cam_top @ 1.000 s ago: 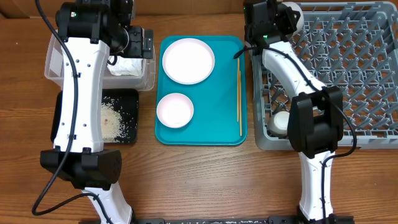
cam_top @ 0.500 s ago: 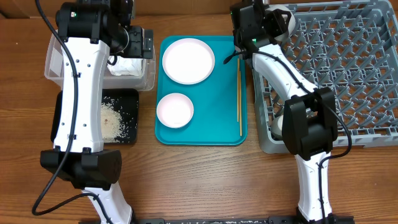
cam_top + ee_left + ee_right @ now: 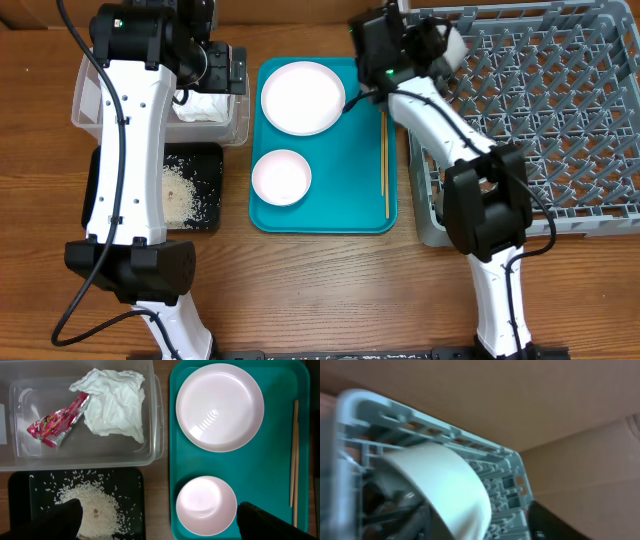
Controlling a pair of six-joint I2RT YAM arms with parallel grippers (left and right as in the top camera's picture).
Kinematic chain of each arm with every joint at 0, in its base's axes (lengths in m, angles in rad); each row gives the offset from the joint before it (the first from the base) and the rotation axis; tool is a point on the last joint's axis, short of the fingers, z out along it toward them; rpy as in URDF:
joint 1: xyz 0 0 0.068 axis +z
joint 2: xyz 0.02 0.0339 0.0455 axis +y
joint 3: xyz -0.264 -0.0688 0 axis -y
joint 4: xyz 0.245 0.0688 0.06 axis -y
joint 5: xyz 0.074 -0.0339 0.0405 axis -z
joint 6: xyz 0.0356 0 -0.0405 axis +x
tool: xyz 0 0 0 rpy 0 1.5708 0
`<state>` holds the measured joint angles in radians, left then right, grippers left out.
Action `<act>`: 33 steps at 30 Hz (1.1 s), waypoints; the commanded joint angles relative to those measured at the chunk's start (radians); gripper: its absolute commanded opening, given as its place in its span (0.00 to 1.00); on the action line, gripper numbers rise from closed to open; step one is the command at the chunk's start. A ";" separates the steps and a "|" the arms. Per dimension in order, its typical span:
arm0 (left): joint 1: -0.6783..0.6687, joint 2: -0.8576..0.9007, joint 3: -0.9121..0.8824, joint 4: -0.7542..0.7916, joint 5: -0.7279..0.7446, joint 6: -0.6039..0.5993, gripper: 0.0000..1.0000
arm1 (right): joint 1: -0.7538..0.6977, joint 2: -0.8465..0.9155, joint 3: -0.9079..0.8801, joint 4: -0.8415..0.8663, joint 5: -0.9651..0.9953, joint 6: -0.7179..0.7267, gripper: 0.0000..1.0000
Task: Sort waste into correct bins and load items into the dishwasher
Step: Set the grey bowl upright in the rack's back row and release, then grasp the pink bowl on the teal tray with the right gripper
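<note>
I am hanging my left jaws spread wide and holding nothing, with two dark fingertips showing at the bottom edge of the left wrist view. They are hovering over the clear tub, which is sitting just left of the teal tray at its far end. The crumpled napkin and the red sauce packet are lying inside that tub, touching each other. The black tray is sitting just left of the teal tray at its near end, with the loose rice heaped in it. On the teal tray, the large plate is resting at the far end and the bowl at the near end. The chopsticks are lying together along its right rim. My right jaws are opening beside a small white cup, just right of the teal tray's far right corner. There it is at the far left corner of the grey dish rack, which is standing right of the tray. The right wrist view is blurred, so I cannot tell whether the cup is touching the pegs.
</note>
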<state>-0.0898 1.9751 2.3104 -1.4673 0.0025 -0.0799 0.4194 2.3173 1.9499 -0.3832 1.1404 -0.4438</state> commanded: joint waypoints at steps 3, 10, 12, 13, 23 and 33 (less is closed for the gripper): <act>-0.002 0.000 0.013 0.002 -0.010 -0.018 1.00 | 0.027 0.001 0.006 0.013 0.007 0.017 0.74; -0.002 0.000 0.013 0.002 -0.010 -0.018 1.00 | 0.042 -0.060 0.048 0.011 -0.085 0.049 0.75; -0.002 0.000 0.013 0.002 -0.010 -0.018 1.00 | 0.050 -0.098 0.049 -0.010 -0.181 0.122 0.74; -0.002 0.000 0.013 0.002 -0.010 -0.018 1.00 | 0.053 -0.117 0.049 -0.042 -0.262 0.167 0.74; -0.002 0.000 0.013 0.002 -0.010 -0.018 1.00 | 0.011 -0.177 0.045 -0.359 -1.359 0.707 0.87; -0.002 0.000 0.013 0.002 -0.010 -0.018 1.00 | 0.066 -0.174 0.003 -0.654 -1.545 0.849 0.76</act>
<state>-0.0898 1.9751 2.3104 -1.4670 0.0025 -0.0799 0.4534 2.1593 1.9701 -1.0126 -0.3149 0.3481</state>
